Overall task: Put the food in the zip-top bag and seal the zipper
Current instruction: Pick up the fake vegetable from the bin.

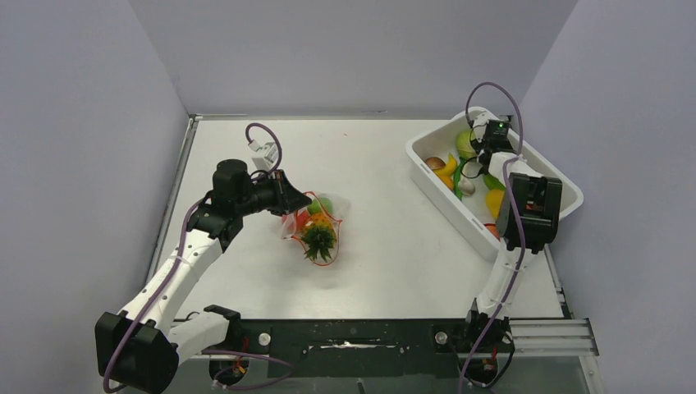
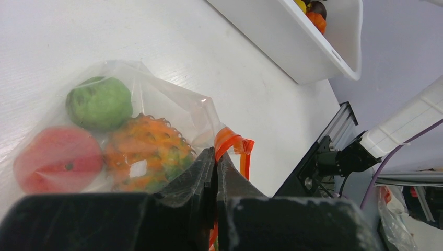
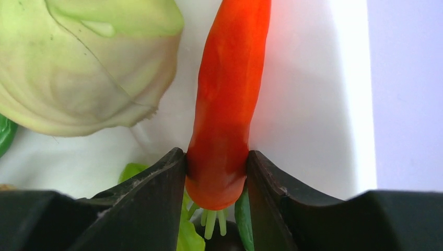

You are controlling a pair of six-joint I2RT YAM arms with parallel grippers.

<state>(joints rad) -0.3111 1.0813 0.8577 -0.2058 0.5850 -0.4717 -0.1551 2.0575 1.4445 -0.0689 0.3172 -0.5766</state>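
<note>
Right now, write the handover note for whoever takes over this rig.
Left end effector: shut, pinching the zip-top bag at its zipper end, above the table.
Right end effector: shut on the red carrot, down in the white tub.
Done: green ball, peach and orange bumpy fruit are in the bag.
Left: bring the carrot to the bag, then seal the zipper; the mouth looks open.

Pale lavender walls on three sides; white table; black rail along near edge.
</note>
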